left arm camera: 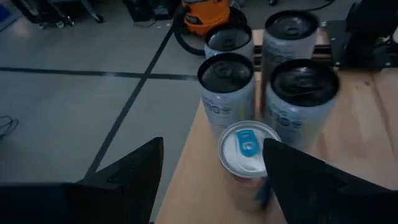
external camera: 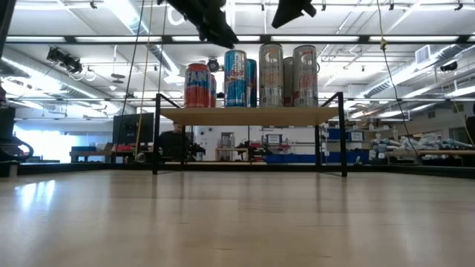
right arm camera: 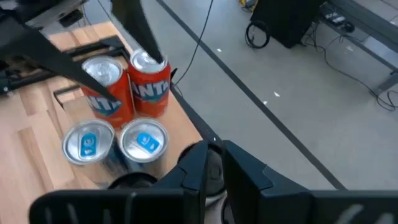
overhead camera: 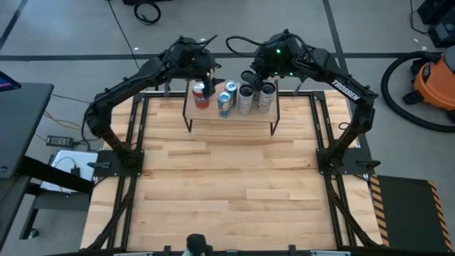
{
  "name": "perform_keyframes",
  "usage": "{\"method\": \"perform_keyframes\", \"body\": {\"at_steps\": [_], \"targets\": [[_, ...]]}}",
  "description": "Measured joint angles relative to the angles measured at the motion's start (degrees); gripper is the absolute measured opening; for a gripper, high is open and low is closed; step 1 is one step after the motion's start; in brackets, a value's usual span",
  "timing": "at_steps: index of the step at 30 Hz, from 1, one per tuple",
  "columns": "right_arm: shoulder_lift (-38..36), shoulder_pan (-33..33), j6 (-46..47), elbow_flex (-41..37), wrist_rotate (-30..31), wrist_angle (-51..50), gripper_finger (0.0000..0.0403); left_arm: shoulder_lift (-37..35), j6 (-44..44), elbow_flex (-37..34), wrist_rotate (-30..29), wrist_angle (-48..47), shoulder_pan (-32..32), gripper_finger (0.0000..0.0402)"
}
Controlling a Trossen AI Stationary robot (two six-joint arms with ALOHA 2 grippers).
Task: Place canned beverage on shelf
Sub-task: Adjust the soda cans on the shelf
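The shelf point(overhead camera: 231, 119), a light board on thin black legs, stands at the table's far middle. On its top stand upright two red cans point(right arm camera: 149, 87) at the left, two blue-and-white cans point(right arm camera: 144, 142) in the middle and several silver cans point(left arm camera: 227, 81) at the right. My left gripper point(left arm camera: 211, 180) hovers open just above the red and blue cans, with one blue can's top point(left arm camera: 249, 146) showing between its fingers. My right gripper point(right arm camera: 214, 168) hangs shut above the silver cans point(external camera: 304, 74) and holds nothing.
The wooden tabletop point(overhead camera: 227, 185) stretches from the shelf toward the near edge. Black frame rails point(overhead camera: 135, 142) run along both table sides. An orange shop vacuum point(overhead camera: 434, 82) stands on the floor beyond the table's right side, with cables on the floor behind.
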Motion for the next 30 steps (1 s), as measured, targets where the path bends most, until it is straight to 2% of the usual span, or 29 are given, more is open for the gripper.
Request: {"method": "perform_keyframes", "body": {"at_steps": [9,14,30], "targets": [[0.01,-0.27,-0.68,-0.04,-0.04,-1.30,0.0057,4.75,-0.85,2.25,0.25,0.63,-0.09,0.0277],[0.02,-0.40,-1.01,-0.04,-0.04,-1.28,0.0057,6.53,-1.48,2.25,2.32,0.61,-0.15,0.0277],[0.02,-0.40,-1.01,-0.07,-0.22,-1.51,0.0057,8.66,-3.13,2.29,3.33,-0.14,0.26,0.0277]]}}
